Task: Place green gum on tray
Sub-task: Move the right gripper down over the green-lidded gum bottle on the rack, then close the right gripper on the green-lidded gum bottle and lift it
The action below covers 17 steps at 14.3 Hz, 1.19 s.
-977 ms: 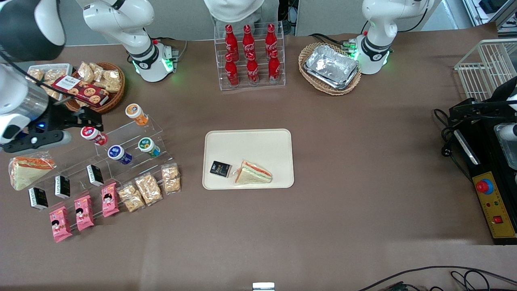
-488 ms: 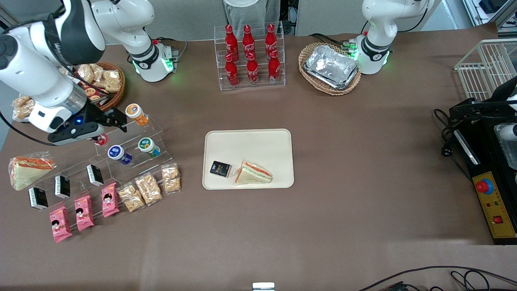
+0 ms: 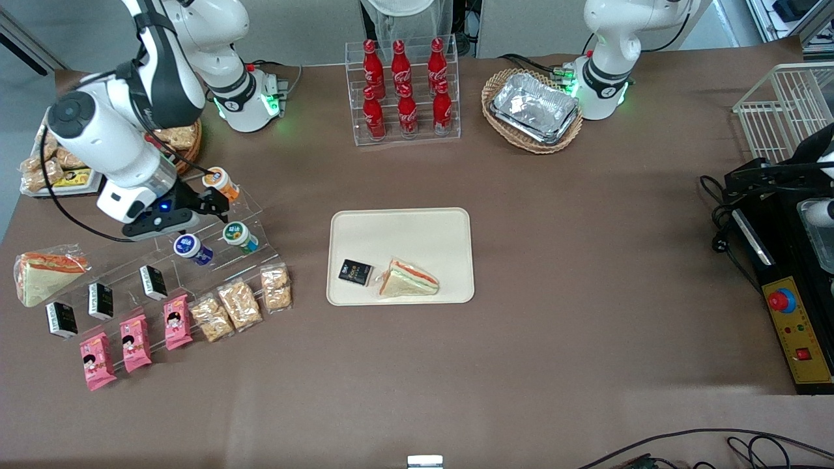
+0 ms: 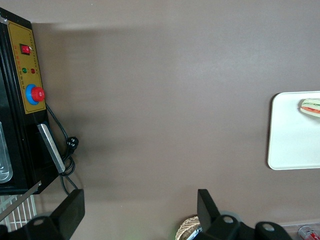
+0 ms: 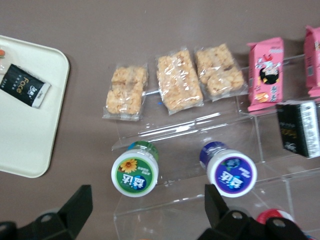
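Three gum bottles show on a clear tiered stand point(image 3: 215, 241): blue gum point(image 3: 189, 247), green gum point(image 3: 238, 236), orange gum point(image 3: 220, 183). Hand point(image 3: 207, 203): hovers over the stand, above and between these bottles, fingers apart, holding nothing. Green gum: upright on a step of the stand, white lid up, beside the blue gum. Tray point(image 3: 401, 229): flat on the tabletop point(image 3: 586, 260), well apart from the stand, carrying a black packet point(image 3: 354, 271) and a sandwich point(image 3: 407, 279).

The gripper point(image 3: 212, 205) hangs with jaws wide apart above the stand point(image 3: 215, 244). Beneath it, nearer the front camera, sits the green gum point(image 5: 135, 172) beside the blue gum point(image 5: 231, 175). The tray point(image 3: 401, 234) lies well apart toward the parked arm's end.
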### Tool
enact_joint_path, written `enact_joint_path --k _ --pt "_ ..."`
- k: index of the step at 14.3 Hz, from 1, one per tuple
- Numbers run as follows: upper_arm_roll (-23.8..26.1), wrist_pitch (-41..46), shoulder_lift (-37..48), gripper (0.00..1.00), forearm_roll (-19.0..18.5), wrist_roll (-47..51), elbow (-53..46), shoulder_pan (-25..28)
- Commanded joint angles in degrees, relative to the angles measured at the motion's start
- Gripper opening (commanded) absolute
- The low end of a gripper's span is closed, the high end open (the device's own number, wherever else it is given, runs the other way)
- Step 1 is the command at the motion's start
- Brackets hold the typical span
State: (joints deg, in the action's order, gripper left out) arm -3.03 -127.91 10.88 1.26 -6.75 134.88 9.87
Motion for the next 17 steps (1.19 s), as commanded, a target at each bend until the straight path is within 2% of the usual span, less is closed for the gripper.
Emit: enact_joint_path --k 1,6,17 --pt "-0.22 -3.13 -2.09 1.00 0.76 3.41 0.99 2.52" --pt "-0.22 -10.59 -2.36 1.00 0.76 3.33 7.23 3.31" --pt "-0.22 -19.39 -5.78 1.00 0.67 3.41 11.90 4.10"
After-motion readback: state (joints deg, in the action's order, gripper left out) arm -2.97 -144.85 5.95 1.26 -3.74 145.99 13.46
